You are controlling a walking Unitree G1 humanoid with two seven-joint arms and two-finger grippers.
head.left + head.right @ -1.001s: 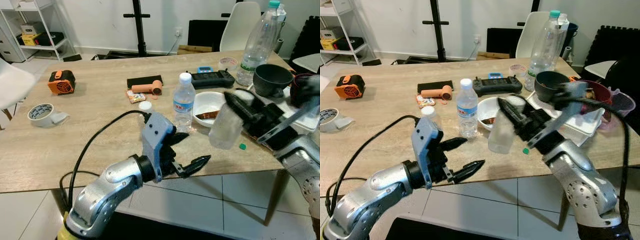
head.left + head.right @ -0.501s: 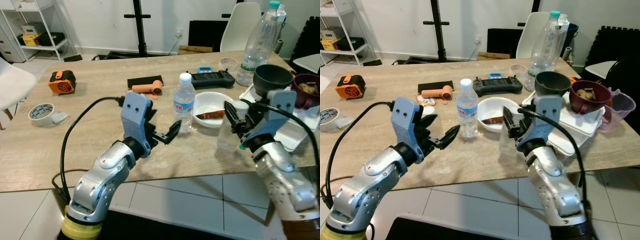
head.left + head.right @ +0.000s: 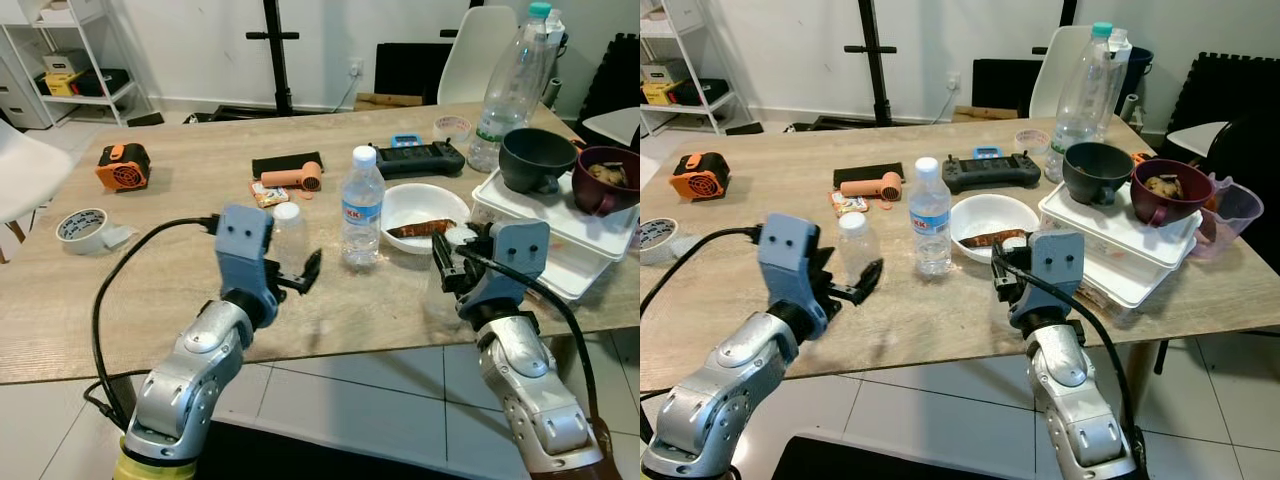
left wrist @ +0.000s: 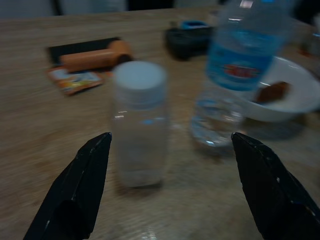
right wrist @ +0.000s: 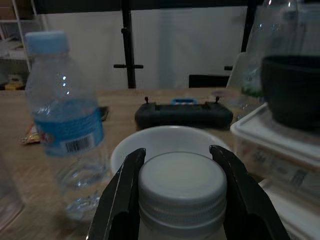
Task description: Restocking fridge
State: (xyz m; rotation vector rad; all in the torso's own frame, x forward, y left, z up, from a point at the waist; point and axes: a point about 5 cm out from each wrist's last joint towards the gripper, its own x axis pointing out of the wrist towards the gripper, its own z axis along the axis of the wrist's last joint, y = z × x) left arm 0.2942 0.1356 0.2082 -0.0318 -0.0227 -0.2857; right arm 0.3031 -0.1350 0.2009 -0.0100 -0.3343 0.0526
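A wooden desk point(image 3: 180, 200) holds drinks and clutter. Near its front edge the left gripper point(image 4: 170, 187) hovers low with its fingers spread wide open, pointing at a small clear bottle with a white cap point(image 4: 139, 122) that stands upright on the desk just ahead of the fingers, not touched by them. Just beside it, toward the right, stands a water bottle with a blue label point(image 3: 362, 208), upright. The right gripper point(image 5: 183, 192) is at the front edge of the desk further right, its fingers closed around the neck of a white-capped jar point(image 5: 182, 190) held upright just under the lid. Behind that jar sits a white bowl point(image 3: 425, 212) with something brown in it. Toward the right edge a white lidded box point(image 3: 1120, 245) carries a dark bowl point(image 3: 1097, 172) and a maroon cup point(image 3: 1168, 191). Farther back lie a black controller point(image 3: 986, 170) and a tall clear bottle point(image 3: 1079, 95); an orange device point(image 3: 123, 164) and a tape roll point(image 3: 82, 226) sit near the left edge
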